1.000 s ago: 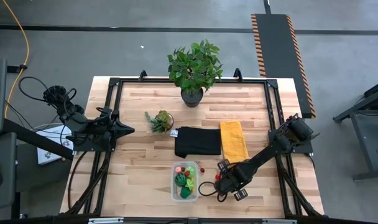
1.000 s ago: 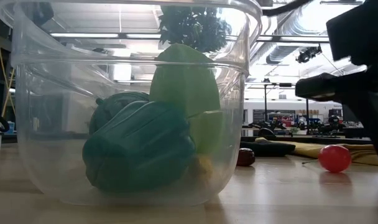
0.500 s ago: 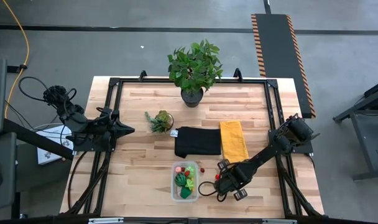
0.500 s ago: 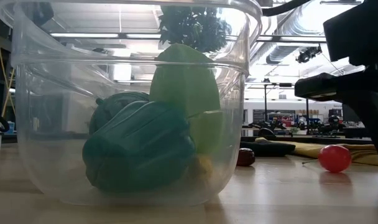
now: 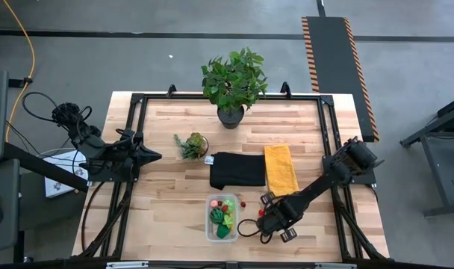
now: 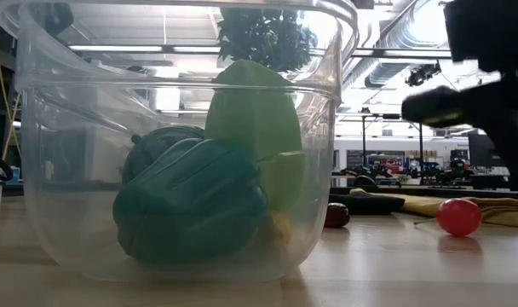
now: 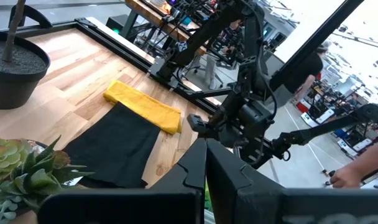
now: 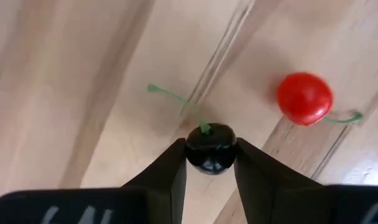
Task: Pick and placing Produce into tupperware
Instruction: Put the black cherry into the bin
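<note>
Right gripper [image 8: 211, 163] pinches a dark cherry [image 8: 211, 147] between its fingertips, green stem up, low over the desk near the front edge, just right of the tupperware [image 5: 210, 228]. I see a red cherry [image 8: 304, 98] lying on the wood close by. Tupperware sits at the front edge, centre, holding a dark green pepper [image 6: 191, 198], a lime-green piece [image 6: 255, 111] and more produce. Left gripper [image 7: 206, 163] has its fingers pressed together, parked at the desk's left edge.
</note>
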Controlling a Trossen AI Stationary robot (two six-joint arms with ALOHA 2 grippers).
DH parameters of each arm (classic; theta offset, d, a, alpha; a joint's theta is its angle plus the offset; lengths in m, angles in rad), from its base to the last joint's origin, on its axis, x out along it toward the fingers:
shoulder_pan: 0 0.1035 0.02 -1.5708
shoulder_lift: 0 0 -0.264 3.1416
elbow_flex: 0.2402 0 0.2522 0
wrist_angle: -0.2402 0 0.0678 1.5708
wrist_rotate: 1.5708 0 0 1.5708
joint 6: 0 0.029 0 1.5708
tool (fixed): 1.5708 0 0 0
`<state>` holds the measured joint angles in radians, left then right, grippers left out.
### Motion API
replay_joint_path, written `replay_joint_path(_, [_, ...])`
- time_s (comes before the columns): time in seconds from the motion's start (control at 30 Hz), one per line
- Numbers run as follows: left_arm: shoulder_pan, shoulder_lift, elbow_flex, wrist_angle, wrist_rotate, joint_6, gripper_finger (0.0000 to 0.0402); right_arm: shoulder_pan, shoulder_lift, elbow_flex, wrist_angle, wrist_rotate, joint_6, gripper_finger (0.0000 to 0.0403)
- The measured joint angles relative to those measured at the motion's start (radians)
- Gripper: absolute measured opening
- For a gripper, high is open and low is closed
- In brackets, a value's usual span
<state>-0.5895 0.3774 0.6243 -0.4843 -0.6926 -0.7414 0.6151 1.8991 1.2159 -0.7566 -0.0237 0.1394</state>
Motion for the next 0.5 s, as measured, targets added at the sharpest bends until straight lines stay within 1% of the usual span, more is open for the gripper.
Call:
replay_joint_path(0.17, [0.000,0.000,0.000,-0.001,0.000,0.000,0.0001,-0.014,-0.030,0.033,-0.054,0.025,0.018,0.0099])
replay_joint_path(0.27, [0.000,0.000,0.000,-0.001,0.000,0.000,0.0001,-0.031,-0.070,0.039,-0.064,0.043,0.043,0.0099])
replay_joint_path(0.5, [0.000,0.000,0.000,0.002,0.000,0.000,0.0001,-0.076,-0.184,0.040,-0.064,0.047,0.120,0.0099])
